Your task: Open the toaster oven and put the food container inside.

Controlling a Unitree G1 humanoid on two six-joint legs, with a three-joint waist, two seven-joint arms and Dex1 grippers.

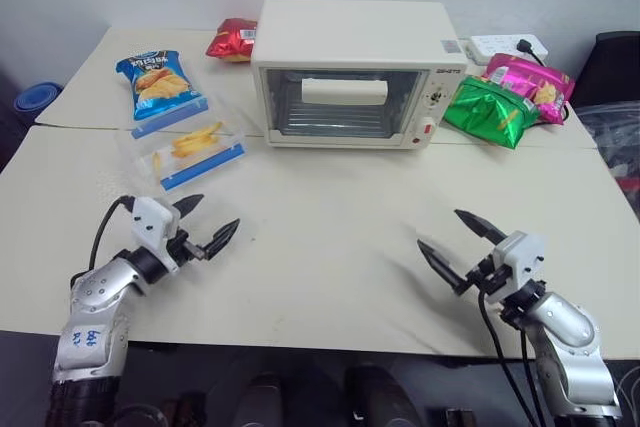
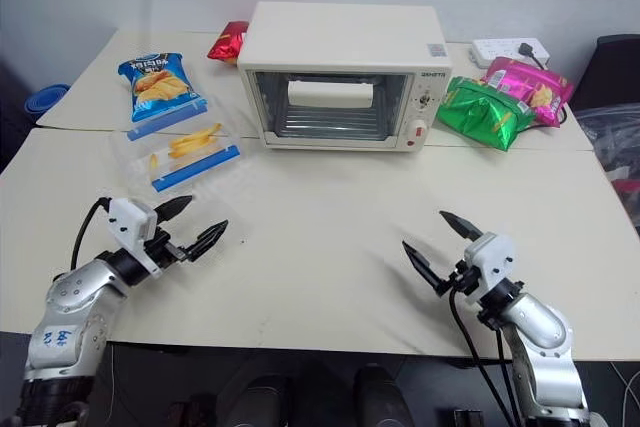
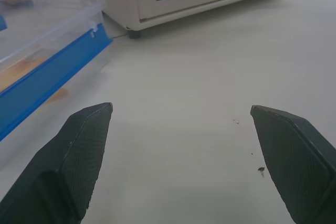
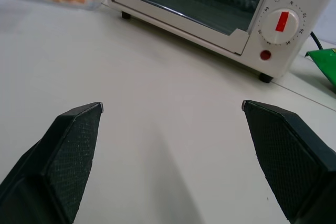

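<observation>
With both grippers, left (image 1: 205,226) and right (image 1: 462,242), open and empty, we must first open the closed cream-white boxy toaster oven (image 1: 355,72), the clear plastic food container (image 1: 190,150) waiting beside it.

Lighting: bright, even, diffuse from overhead.
Shadows: soft and faint on the table (image 1: 330,247).
Glare: pale sheen on the toaster oven (image 1: 355,72) window.
Focus: wrist views show the near fingertips (image 3: 79,156) sharply.

"150" on toaster oven (image 4: 220,3) dial
</observation>
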